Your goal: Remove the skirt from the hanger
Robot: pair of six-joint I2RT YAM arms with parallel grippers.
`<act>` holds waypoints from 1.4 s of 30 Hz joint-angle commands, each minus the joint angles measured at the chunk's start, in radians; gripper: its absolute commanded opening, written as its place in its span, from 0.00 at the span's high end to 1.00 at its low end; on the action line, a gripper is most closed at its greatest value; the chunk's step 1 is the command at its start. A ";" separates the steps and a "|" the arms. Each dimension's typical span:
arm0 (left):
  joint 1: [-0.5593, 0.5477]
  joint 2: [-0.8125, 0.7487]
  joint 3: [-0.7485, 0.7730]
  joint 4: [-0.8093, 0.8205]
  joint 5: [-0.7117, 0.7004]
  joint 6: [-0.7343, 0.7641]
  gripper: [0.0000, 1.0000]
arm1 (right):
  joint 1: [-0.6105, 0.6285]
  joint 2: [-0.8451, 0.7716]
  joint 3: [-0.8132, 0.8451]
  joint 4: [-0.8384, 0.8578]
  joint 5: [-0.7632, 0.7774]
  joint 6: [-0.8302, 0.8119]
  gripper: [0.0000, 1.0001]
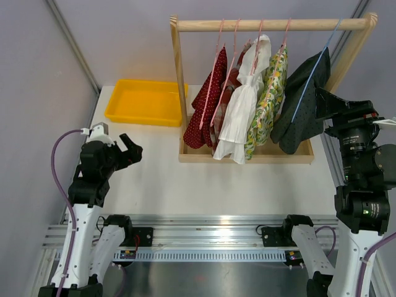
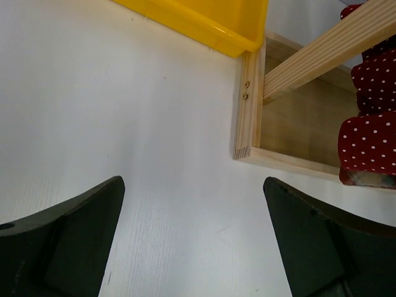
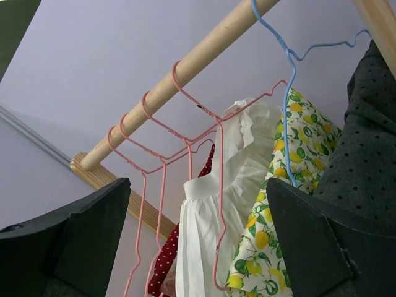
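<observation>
A wooden rail [image 1: 272, 25] carries several garments on wire hangers. A dark dotted skirt [image 1: 300, 102] hangs at the right end on a blue hanger [image 1: 312, 68]. My right gripper [image 1: 326, 101] is open and empty at the skirt's right edge. In the right wrist view the skirt [image 3: 371, 136] lies just above the right finger, and the blue hanger [image 3: 288, 93] and rail [image 3: 204, 55] are ahead of the open gripper [image 3: 198, 185]. My left gripper [image 1: 131, 148] is open and empty above the table, left of the rack [image 2: 193, 182].
A red dotted garment [image 1: 204, 105], a white one [image 1: 244, 105] and a lemon-print one [image 1: 269, 102] hang on pink hangers left of the skirt. The rack's wooden base [image 1: 247, 159] sits on the table. A yellow tray [image 1: 145, 102] stands at the back left.
</observation>
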 commanded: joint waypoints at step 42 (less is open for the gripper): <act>-0.009 -0.007 0.042 -0.084 -0.192 0.042 0.01 | 0.045 0.703 0.514 -0.423 0.173 -0.304 0.46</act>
